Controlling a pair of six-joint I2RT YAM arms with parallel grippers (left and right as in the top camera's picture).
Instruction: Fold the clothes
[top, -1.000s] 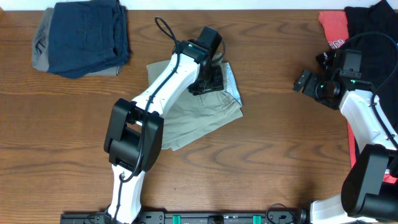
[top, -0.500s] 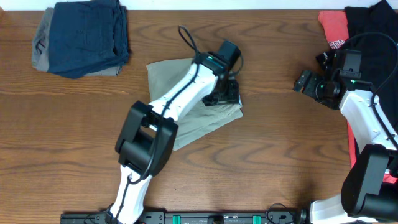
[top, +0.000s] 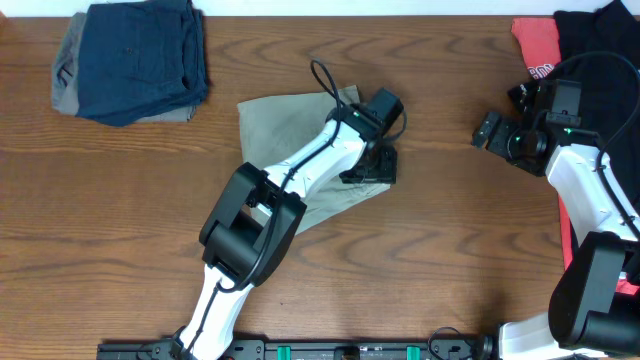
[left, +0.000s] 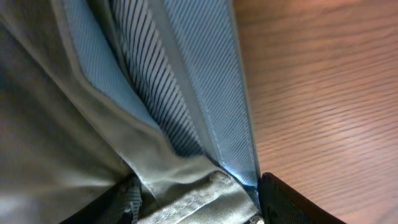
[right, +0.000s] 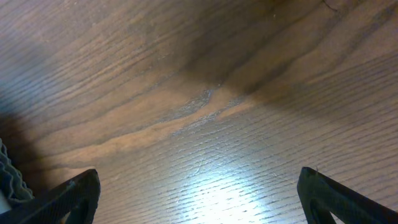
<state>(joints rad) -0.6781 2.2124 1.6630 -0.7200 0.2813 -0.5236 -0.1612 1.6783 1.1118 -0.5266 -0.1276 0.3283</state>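
Rightward shift since a second ago: left gripper (top: 372, 165) has moved slightly over the brown wooden table (top: 450, 270), dragging the edge of the pale khaki wrinkled cotton shorts (top: 285, 125) along. Its fingers (left: 286, 202) are part open around khaki fabric, with light blue lining beside them. Shorts lie mid-table, partly under the left arm. Right gripper (top: 497, 135) hovers at right over wood, fingers (right: 68, 199) spread wide, holding nothing. Navy-blue folded garment (top: 140, 60) sits far left.

Matt cloth shorts (top: 275, 125), seemingly ribbed lining (left: 211, 93); faintly glossy wooden table (top: 450, 260).
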